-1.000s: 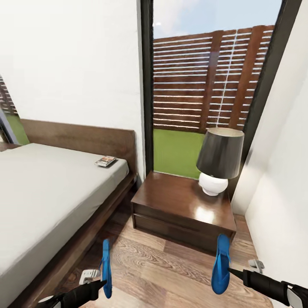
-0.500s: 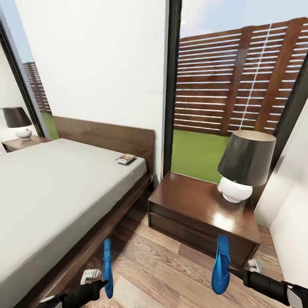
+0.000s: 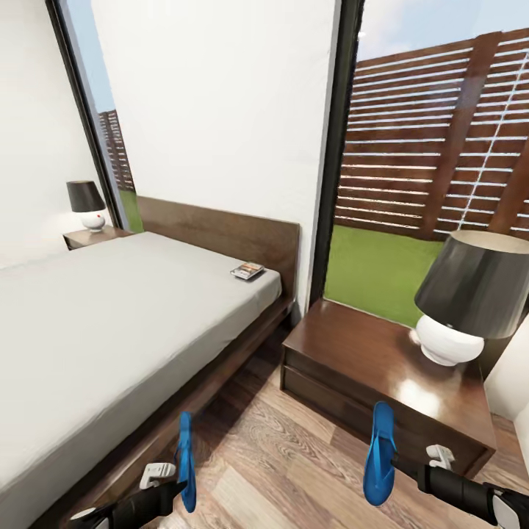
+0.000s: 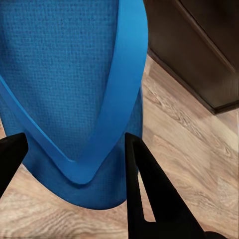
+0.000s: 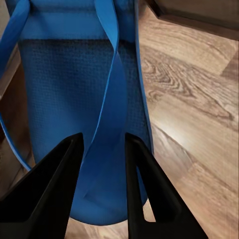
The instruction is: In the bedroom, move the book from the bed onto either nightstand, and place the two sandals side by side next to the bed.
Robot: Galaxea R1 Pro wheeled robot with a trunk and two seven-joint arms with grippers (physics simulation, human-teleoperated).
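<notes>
The book (image 3: pixel 247 271) lies on the pale mattress of the bed (image 3: pixel 110 323), close to the headboard. A dark brown nightstand (image 3: pixel 367 360) stands to the bed's right, and another nightstand (image 3: pixel 94 236) sits beyond its far side. My left gripper (image 3: pixel 176 488) is shut on one blue sandal (image 3: pixel 185 455), held upright above the floor beside the bed frame. My right gripper (image 3: pixel 400 464) is shut on the other blue sandal (image 3: pixel 380 452) in front of the near nightstand. In the wrist views, the left gripper (image 4: pixel 74 137) clamps its sandal (image 4: pixel 69 84) and the right gripper (image 5: pixel 103 137) pinches its sandal (image 5: pixel 74 89) at the strap.
A dark-shaded lamp (image 3: pixel 470 308) with a white base stands on the near nightstand, and a smaller lamp (image 3: pixel 87 205) on the far one. A wood-plank floor (image 3: pixel 279 463) runs between bed and nightstand. Tall windows (image 3: pixel 433 169) show a fence and grass.
The camera has turned left, so the whole scene slid right and the far nightstand with its lamp came into view. Both grippers keep their sandals in the same place in the view.
</notes>
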